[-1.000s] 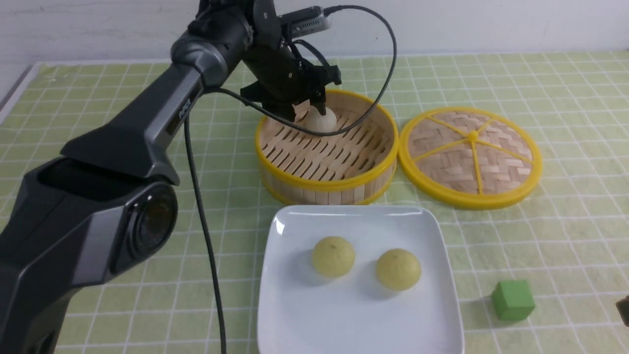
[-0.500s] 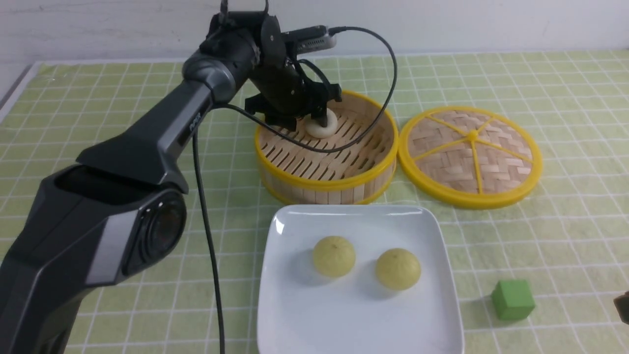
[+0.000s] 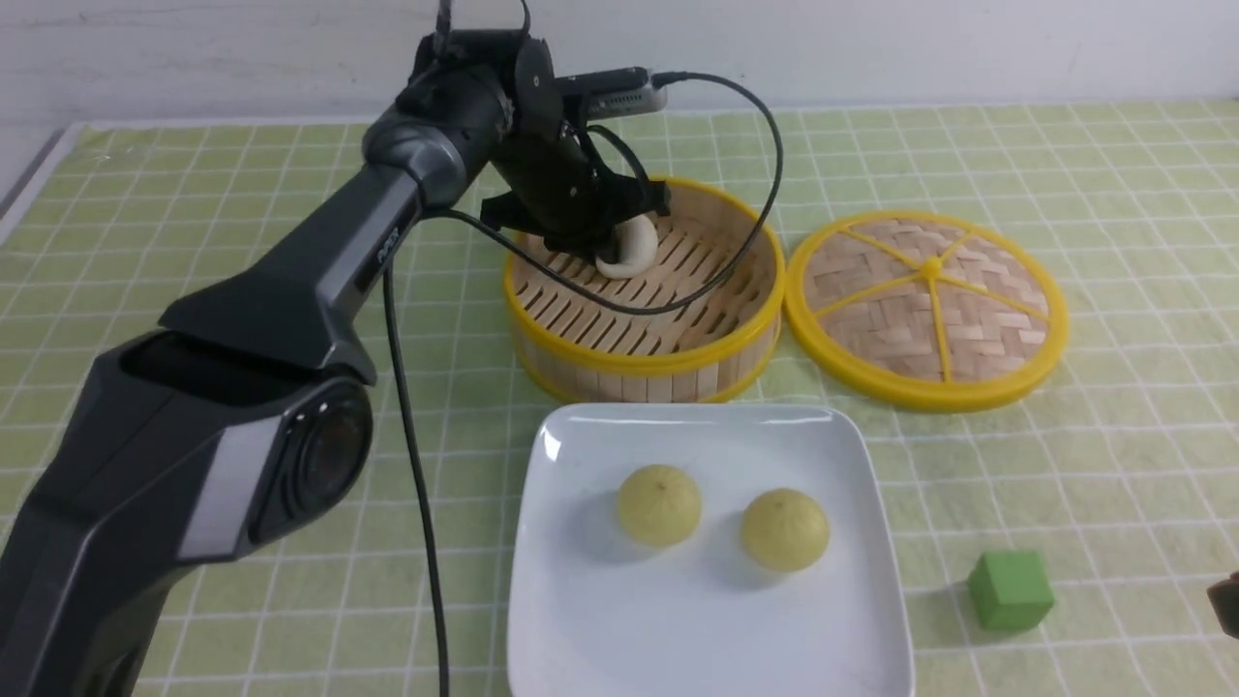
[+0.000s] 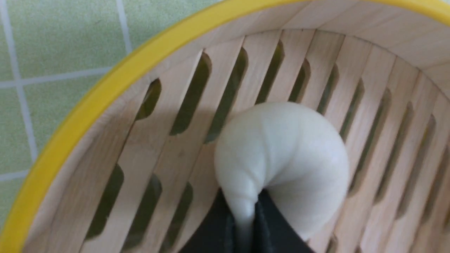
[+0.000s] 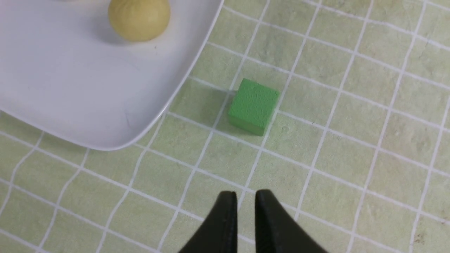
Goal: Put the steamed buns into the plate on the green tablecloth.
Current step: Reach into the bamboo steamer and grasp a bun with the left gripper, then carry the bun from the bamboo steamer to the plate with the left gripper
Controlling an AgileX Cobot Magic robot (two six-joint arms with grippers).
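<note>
Setting: table covered edge to edge by a green grid cloth (image 3: 194,194); plain white wall (image 3: 968,48) behind.

Left gripper (image 4: 242,214): inside the steamer, at its far left side. Jaws clamped on the white bun (image 4: 281,154). The soft dough is pinched thin between the black fingers (image 4: 225,232) and bulges into a curved lump beyond them. In the wrist view the bun lies over the slats; whether it touches them cannot be told.

Steamer (image 3: 644,363): round bamboo, yellow rim, slatted floor, centre of the table. It holds only the white bun.

Cable (image 3: 416,484): black, looping from the wrist camera over the steamer and down along the left arm (image 3: 319,252).

Lid (image 3: 924,305): flat, woven bamboo with yellow rim and spokes. It lies on the cloth just beside the steamer, on its right.

Plate (image 3: 697,629): white, square, rounded corners, near side of the steamer, close to it.

Yellow buns: two, on the plate, side by side and apart, one left of centre (image 3: 658,503), one right of centre (image 3: 784,529).

Cube (image 3: 1010,590): green, on the cloth right of the plate, near its corner, not touching.

Right gripper (image 5: 246,196): over bare cloth near the cube, at the right edge of the front view. Fingers slightly apart with a narrow slit, nothing between them.
</note>
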